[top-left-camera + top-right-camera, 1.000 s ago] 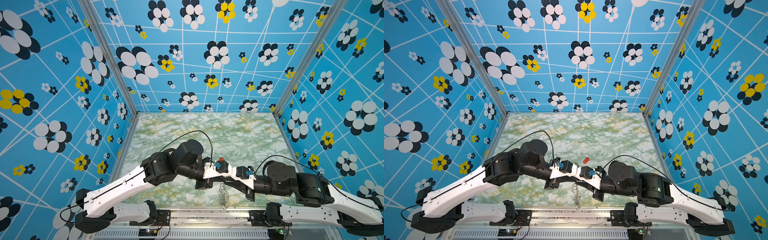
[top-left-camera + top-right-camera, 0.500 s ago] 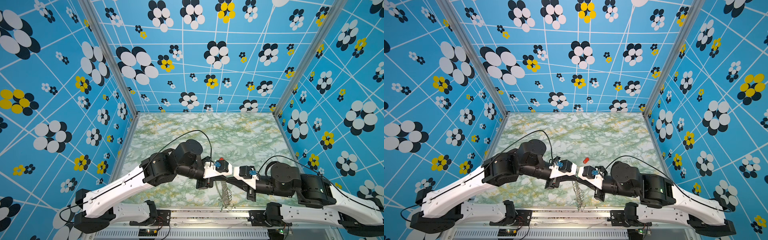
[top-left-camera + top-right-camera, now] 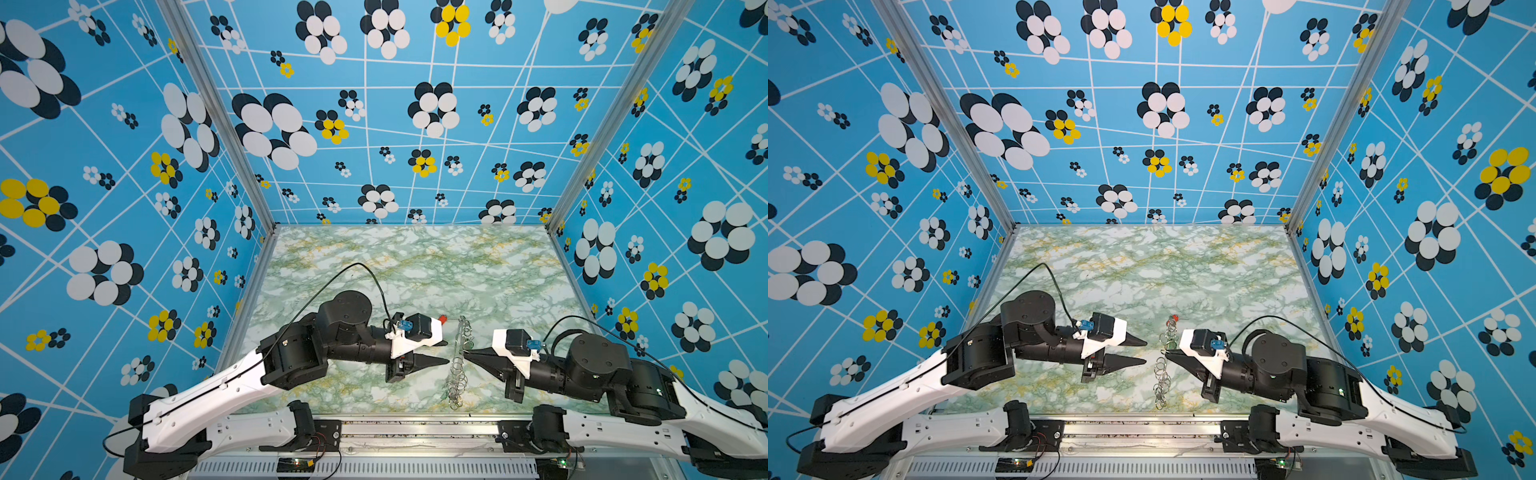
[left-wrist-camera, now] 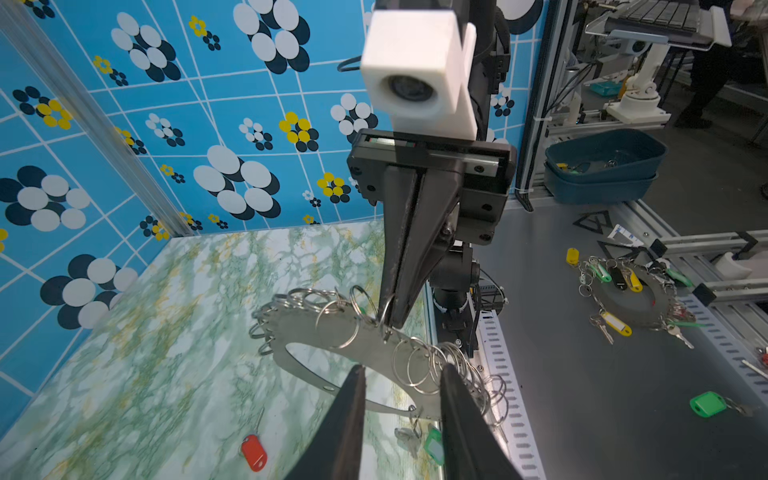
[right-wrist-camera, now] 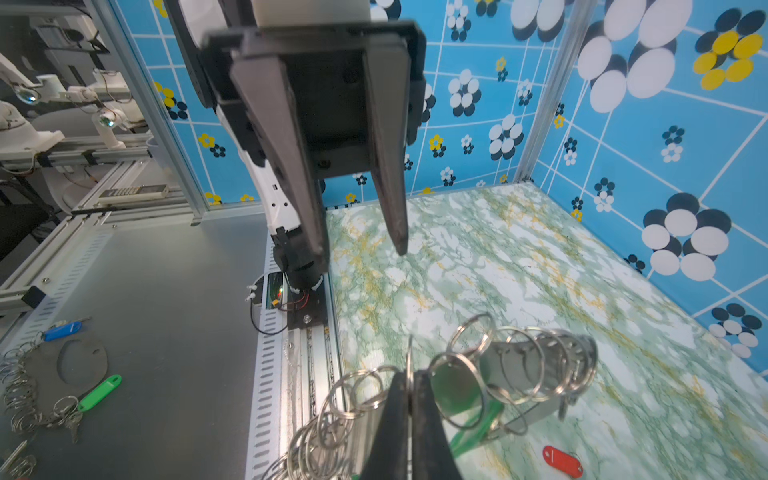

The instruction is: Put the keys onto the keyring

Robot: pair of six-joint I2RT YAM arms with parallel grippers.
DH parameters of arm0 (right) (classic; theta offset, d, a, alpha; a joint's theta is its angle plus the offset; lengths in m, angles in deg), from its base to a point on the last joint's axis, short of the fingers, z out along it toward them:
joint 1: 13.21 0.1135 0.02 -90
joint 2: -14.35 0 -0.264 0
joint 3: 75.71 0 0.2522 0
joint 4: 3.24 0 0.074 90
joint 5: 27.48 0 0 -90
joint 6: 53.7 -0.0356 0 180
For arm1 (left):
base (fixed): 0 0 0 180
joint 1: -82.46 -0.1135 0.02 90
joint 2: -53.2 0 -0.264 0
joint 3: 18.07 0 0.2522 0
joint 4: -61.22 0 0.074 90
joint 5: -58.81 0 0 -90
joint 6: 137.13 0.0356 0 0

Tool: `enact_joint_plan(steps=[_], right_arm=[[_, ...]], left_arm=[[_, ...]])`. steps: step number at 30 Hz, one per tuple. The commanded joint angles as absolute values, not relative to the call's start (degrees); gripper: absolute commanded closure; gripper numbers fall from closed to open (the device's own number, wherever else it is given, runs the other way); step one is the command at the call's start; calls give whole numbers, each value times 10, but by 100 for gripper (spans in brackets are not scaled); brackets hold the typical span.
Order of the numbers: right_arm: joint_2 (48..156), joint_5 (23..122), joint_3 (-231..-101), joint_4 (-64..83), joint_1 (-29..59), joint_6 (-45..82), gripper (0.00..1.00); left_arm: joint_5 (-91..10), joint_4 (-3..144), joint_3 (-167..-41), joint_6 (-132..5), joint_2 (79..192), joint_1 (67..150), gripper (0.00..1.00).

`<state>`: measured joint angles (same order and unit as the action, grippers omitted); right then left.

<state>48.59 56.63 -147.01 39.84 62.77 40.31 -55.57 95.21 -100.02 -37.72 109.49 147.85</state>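
The keyring (image 3: 457,365) (image 3: 1163,370), a grey crescent plate (image 4: 365,338) edged with wire rings, hangs edge-on above the marble floor. My right gripper (image 3: 465,353) (image 3: 1167,353) (image 5: 410,384) is shut on one of its rings. A green-tagged key (image 4: 433,446) (image 5: 473,432) dangles from the plate's lower end. A red-tagged key (image 3: 443,319) (image 3: 1175,318) (image 4: 254,452) (image 5: 562,460) lies loose on the floor behind the plate. My left gripper (image 3: 447,352) (image 3: 1145,352) (image 4: 403,370) is open just left of the plate, holding nothing.
Blue flowered walls (image 3: 208,249) close in the floor on three sides, and a metal rail (image 3: 415,428) runs along the front. Outside on the grey bench lie another ring plate with coloured tags (image 4: 636,291), a loose green tag (image 4: 706,404) and stacked blue bins (image 4: 602,166).
My left gripper has opened and drawn back to the left. The right arm has pulled back to the right, and the keyring now hangs from it alone.
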Motion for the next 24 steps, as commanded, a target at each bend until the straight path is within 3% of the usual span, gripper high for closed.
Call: enact_joint_plan(steps=[1,11,24], right_arm=[[470,568,-1462,319,627,391,100],[463,582,-1446,282,626,390,100],[455,581,-1442,265,624,395,100]], left_arm=[[-551,847,-968,-437,1095,1482,69],[-570,745,-939,-465,1112,1482,72],[-592,717,-923,-488,1122,1482,85]])
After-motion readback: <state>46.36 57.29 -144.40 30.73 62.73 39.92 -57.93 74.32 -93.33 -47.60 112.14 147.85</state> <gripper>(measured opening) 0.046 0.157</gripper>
